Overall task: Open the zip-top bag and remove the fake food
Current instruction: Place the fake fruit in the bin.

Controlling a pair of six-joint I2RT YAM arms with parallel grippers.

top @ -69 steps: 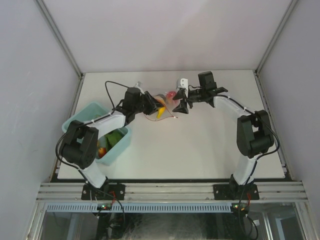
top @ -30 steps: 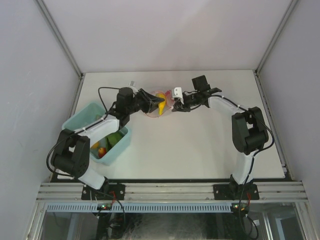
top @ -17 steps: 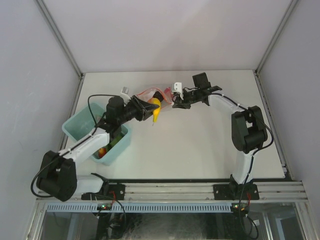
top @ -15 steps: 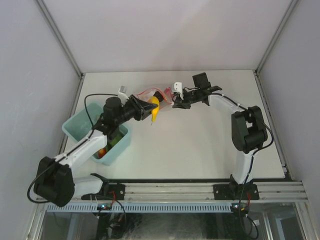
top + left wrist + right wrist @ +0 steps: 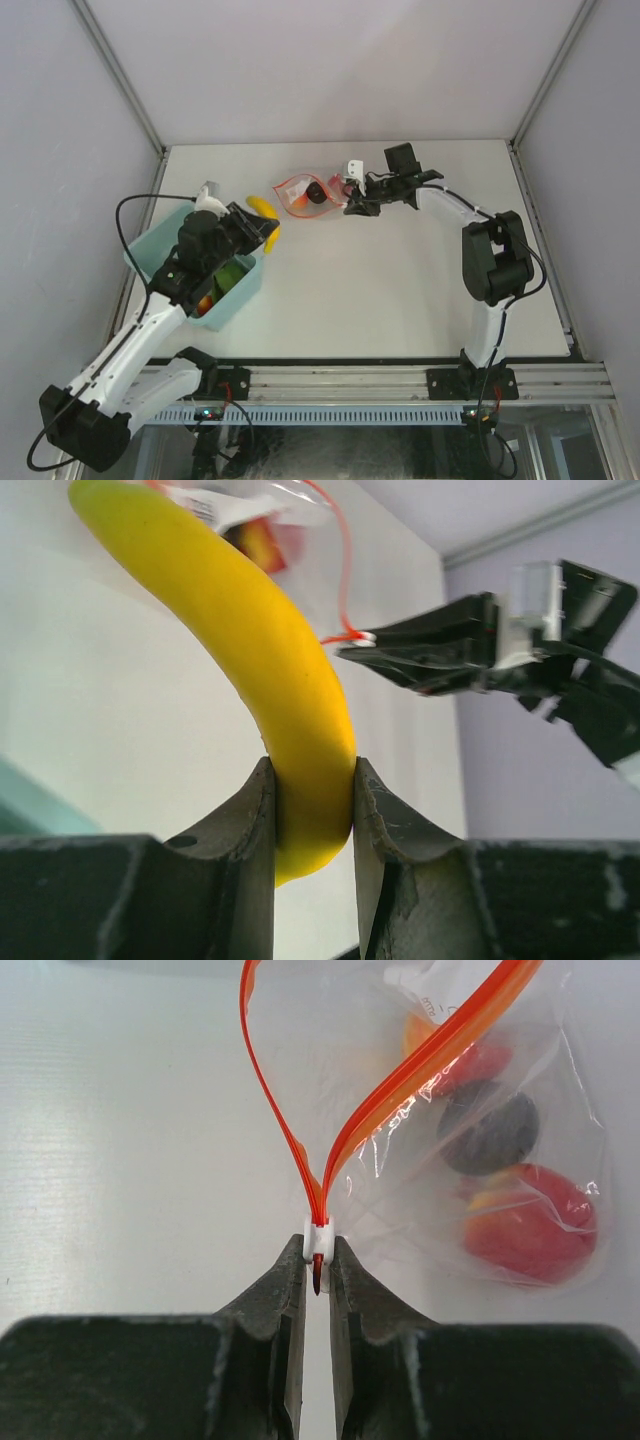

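A white table (image 5: 400,290) sits inside pale grey walls, with a light blue bin (image 5: 146,252) near its left edge. The left arm slants up over the bin, and the left gripper (image 5: 310,780) is clamped across the lower part of a yellow banana (image 5: 262,640), held clear of the zip-top bag (image 5: 303,193). The right arm reaches far forward and bends left. The right gripper (image 5: 317,1262) pinches the bag's small white slider (image 5: 318,1244). The bag lies at the far centre, its red-orange zip parted, with a dark purple piece (image 5: 490,1132) and a red-orange fruit (image 5: 530,1226) inside.

Yellow banana (image 5: 270,670), red-orange zip strip (image 5: 437,1052)
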